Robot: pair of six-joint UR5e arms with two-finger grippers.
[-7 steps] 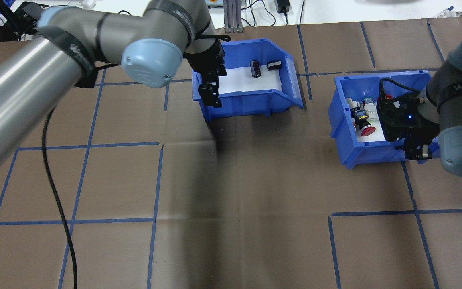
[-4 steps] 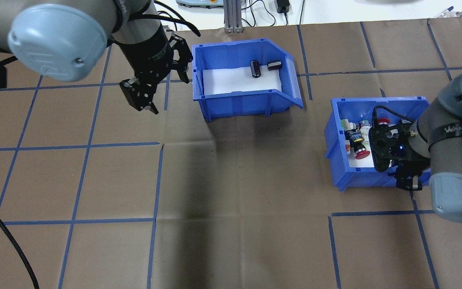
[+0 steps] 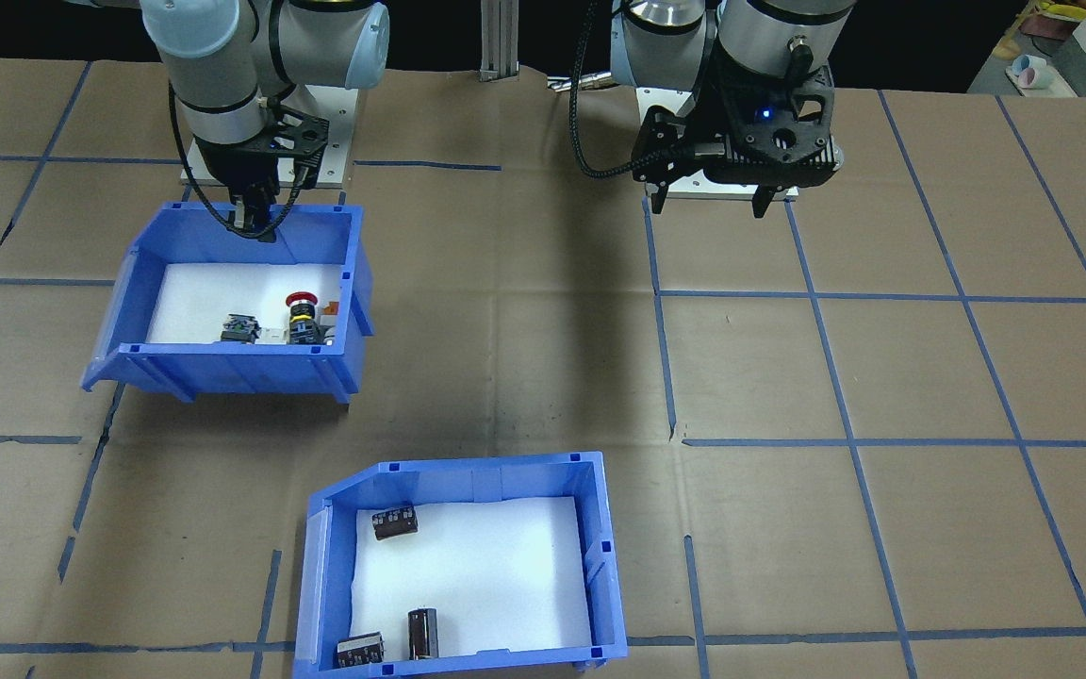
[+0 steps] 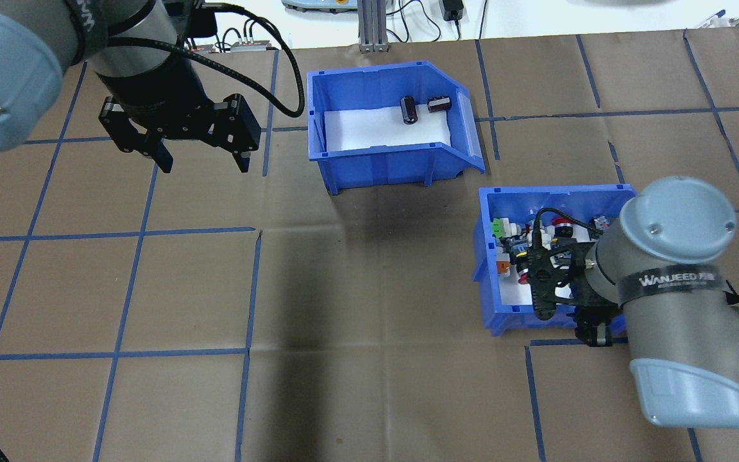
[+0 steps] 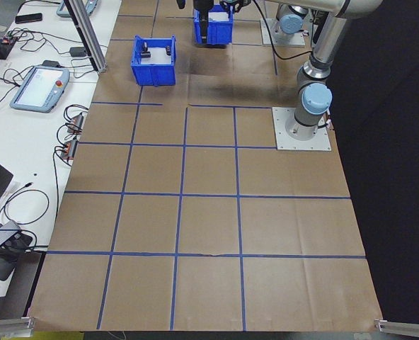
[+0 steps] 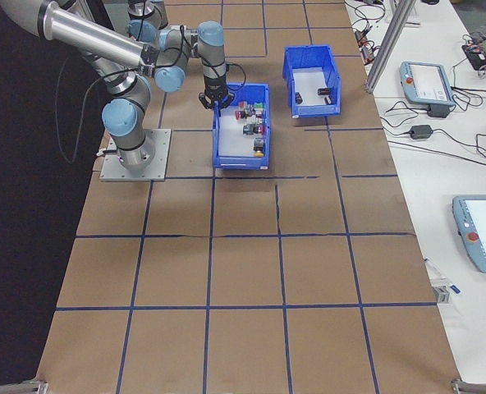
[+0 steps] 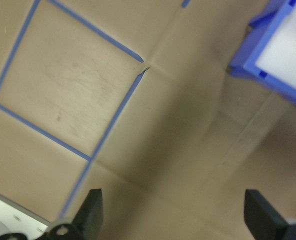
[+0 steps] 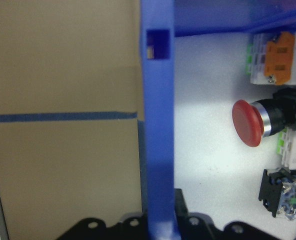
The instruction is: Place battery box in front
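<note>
Battery box [image 3: 468, 566] sits on the worktop's operator side in the front view, overhead the left end effector [image 4: 201, 160] hangs released beside it, and the right end effector [image 8: 160, 220] apparently clamps the button bin's [image 8: 158, 125] wall.

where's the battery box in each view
Exterior front-facing: battery box at bottom centre.
Overhead exterior: upper centre.
Exterior left: top left, small.
Exterior right: top, right of centre.
Left wrist-mounted: only a blue corner at top right.
Right wrist-mounted: not in it; that is the other bin.
Shared landmark: the bin of push-buttons held by the right claw, beside the battery box.
</note>
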